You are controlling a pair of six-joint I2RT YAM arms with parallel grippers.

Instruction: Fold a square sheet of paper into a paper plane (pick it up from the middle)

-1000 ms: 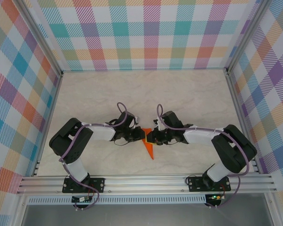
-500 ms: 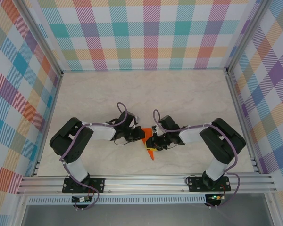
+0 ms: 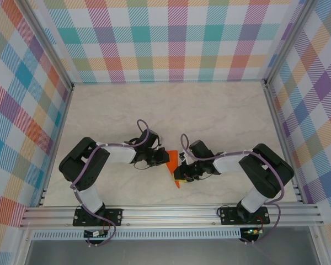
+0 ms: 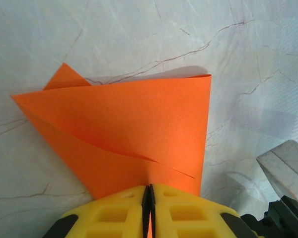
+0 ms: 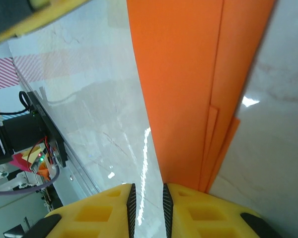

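The left gripper [image 4: 149, 192] has its yellow fingers [image 4: 114, 213] pressed tight together on the near edge of the paper [image 4: 139, 124], which runs into the seam between them. The right gripper [image 5: 147, 193] has its jaws a narrow slit apart, with bare table [image 5: 89, 99] showing in the gap. The paper's stepped end meets one finger [image 5: 208, 208] rather than sitting in the slit. The paper is plain bright orange and folded into layers, with one flap crossing another on a slant and a small corner poking out behind. Seen from above, it sits at the front middle of the marble-look table, between the two grippers, its pointed tip toward the metal rail [image 3: 171, 216]. Plaid walls [image 3: 176, 44] stand around the table.
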